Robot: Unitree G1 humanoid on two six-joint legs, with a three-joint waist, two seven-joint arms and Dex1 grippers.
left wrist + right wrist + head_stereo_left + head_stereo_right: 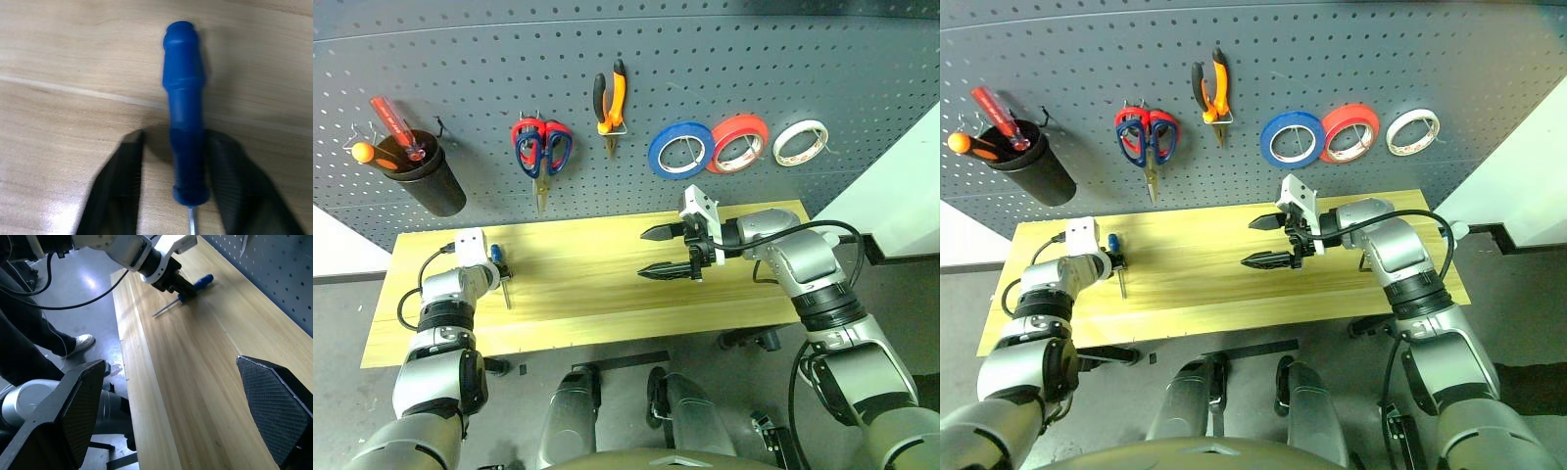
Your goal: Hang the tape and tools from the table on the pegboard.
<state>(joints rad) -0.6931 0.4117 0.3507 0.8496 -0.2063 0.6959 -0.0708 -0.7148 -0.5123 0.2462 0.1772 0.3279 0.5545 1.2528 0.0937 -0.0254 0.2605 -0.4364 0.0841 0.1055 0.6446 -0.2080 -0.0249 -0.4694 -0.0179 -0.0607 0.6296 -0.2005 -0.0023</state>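
Already the large dark grey pegboard (pixel 636 88) carries the blue tape roll (pixel 680 150), the red-and-blue-handled scissors (pixel 541 149) and the orange-and-black pliers (pixel 611 98). On the long light-yellow wooden table (pixel 597 284) only the small blue-handled screwdriver (pixel 185 132) is left, near its left end. The left gripper (pixel 171 196) is closing around its handle; the right gripper (pixel 668 251) hangs released over mid-table. Next, I judge: lift it and hang it on the board.

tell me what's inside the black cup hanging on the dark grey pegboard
Two red-handled and orange-handled screwdrivers stick out of the black cup on the pegboard; their shafts and tips are hidden inside.
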